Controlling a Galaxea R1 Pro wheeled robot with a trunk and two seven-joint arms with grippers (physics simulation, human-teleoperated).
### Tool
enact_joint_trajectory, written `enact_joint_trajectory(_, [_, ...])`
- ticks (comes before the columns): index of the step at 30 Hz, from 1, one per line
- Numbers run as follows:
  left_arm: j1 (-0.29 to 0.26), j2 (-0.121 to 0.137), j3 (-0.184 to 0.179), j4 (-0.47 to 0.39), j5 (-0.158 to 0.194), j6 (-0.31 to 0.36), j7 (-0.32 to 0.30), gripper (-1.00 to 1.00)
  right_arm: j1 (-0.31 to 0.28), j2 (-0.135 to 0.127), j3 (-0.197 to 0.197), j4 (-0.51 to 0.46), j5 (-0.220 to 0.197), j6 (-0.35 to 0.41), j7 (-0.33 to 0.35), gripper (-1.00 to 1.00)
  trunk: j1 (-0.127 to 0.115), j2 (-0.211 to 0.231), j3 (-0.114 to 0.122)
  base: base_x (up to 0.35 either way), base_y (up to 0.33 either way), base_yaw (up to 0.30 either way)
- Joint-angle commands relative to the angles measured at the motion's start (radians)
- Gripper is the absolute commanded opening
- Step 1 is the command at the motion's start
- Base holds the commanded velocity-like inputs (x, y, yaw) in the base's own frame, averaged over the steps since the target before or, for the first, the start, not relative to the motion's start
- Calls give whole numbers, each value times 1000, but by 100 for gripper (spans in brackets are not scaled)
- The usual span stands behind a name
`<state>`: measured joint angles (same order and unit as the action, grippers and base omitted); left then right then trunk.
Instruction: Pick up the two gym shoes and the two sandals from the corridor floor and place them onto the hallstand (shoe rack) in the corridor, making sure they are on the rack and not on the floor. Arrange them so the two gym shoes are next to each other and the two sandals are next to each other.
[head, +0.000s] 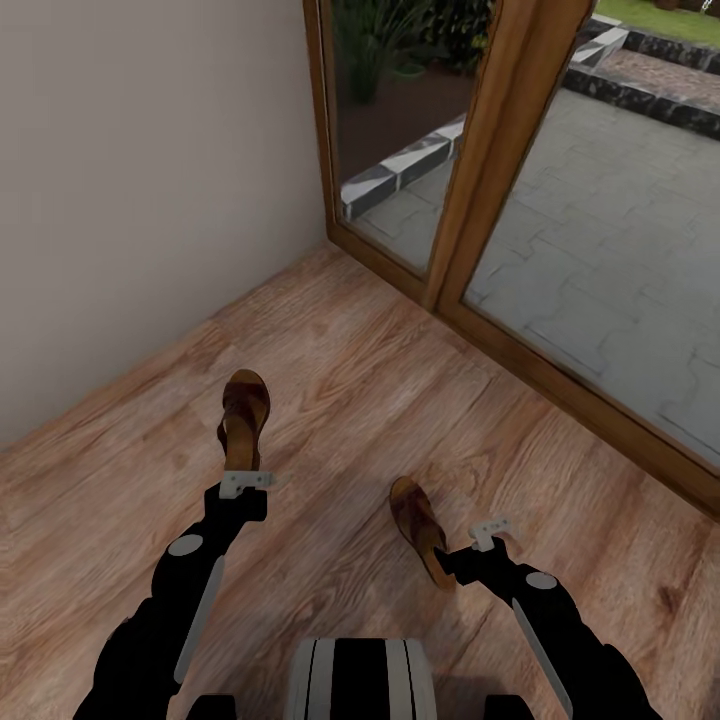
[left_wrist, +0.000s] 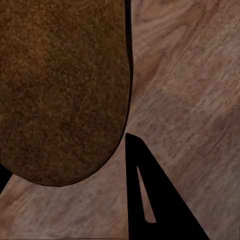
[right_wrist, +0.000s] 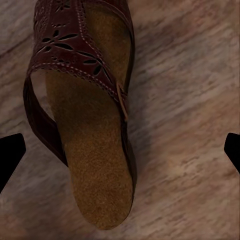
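Observation:
Two dark brown sandals with tan insoles are in view, one on the wood-plank corridor floor (head: 340, 400) and one held up off it by my left gripper. The left sandal (head: 243, 412) points toward the wall, and its heel (left_wrist: 60, 90) sits between my left gripper's (head: 245, 472) fingers. One black finger (left_wrist: 150, 200) presses its edge, so the left gripper (left_wrist: 65, 155) is shut on that heel. The right sandal (head: 418, 525) (right_wrist: 90, 140) lies just ahead of my right gripper (head: 450, 565). That gripper (right_wrist: 120, 150) is open, with its fingertips (right_wrist: 10, 152) wide on either side of the heel. The gym shoes and the hallstand are out of view.
A plain beige wall (head: 130, 200) runs along the left. A wood-framed glass door (head: 500, 150) stands ahead and to the right, with paving outside. My base (head: 360, 680) shows at the lower middle.

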<state>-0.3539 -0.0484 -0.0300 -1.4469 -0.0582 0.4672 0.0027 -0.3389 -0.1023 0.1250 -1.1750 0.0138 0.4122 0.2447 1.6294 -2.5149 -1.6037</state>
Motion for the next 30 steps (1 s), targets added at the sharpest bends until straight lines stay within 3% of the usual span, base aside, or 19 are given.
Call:
enact_joint_trajectory(1, [0, 0, -1, -1, -6, 5, 0, -100, 0, -1, 1, -2, 2, 5, 2, 100, 0, 0, 0, 0, 0, 238])
enact_joint_trajectory(7, [0, 0, -1, -1, -6, 5, 0, -100, 0, -2, 0, -2, 2, 5, 2, 100, 0, 0, 1, 0, 0, 136])
enact_joint_trajectory(30, [0, 1, 0, -1, -6, 5, 0, -100, 3, -5, 1, 5, -1, 4, 2, 100, 0, 0, 1, 0, 0, 2])
